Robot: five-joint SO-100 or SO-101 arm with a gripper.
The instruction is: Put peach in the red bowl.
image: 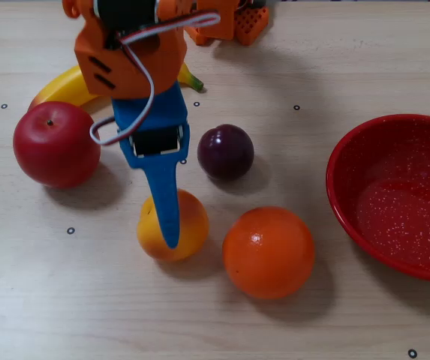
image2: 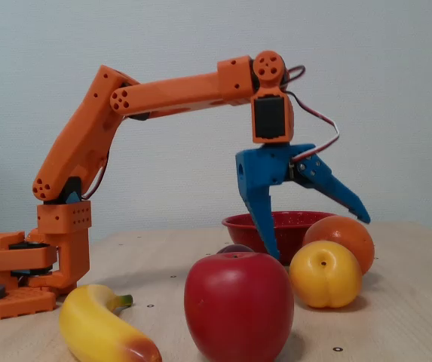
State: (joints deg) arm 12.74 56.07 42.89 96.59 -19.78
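With the blue two-pronged fingers (image2: 320, 237) spread wide, empty, above the small yellow-orange peach (image: 190, 225) on the wooden counter (image: 87, 300) beside the big orange (image: 269, 252), lowering straight to straddle it looks wisest, well apart from the glossy red speckled bowl (image: 346, 202).

light wooden table (image: 350, 60) with small black dot markers, bearing: banana (image: 68, 84) far left, red apple (image: 55, 143), plum (image: 225, 151), peach (image: 190, 225), orange (image: 268, 252), red bowl (image: 395, 195) right, arm base (image2: 27, 260).

desk (image: 365, 45): pale matt wood grain | red bowl (image: 350, 214): glossy, white-speckled | peach (image2: 325, 273): smooth, matt | tool (image2: 321, 237): matt blue plastic | orange (image: 269, 253): slight sheen
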